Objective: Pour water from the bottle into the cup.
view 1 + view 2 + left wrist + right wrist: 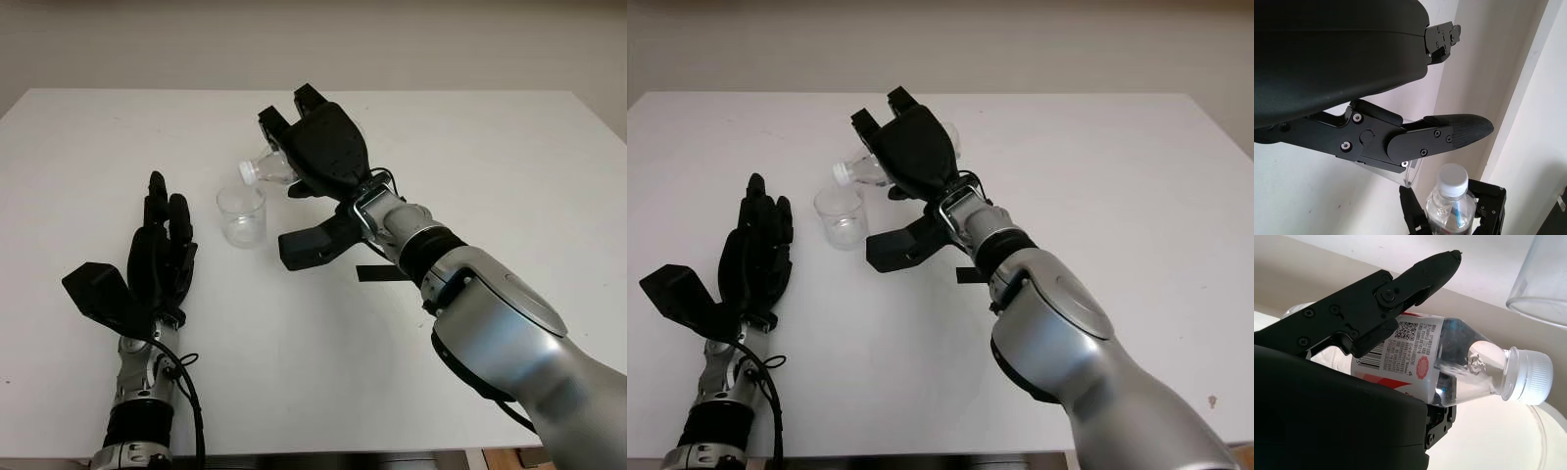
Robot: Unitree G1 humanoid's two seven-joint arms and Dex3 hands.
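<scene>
My right hand is shut on a clear plastic water bottle, held tipped over on its side above the table. Its white cap is on and points left, just above the rim of the clear plastic cup. The cup stands upright on the white table, below and slightly left of the bottle's neck. The bottle's label and the water inside show in the right wrist view. My left hand is open, left of the cup and apart from it, near the table's left front.
A short black strip lies on the table under my right forearm. The white table ends at a pale wall behind.
</scene>
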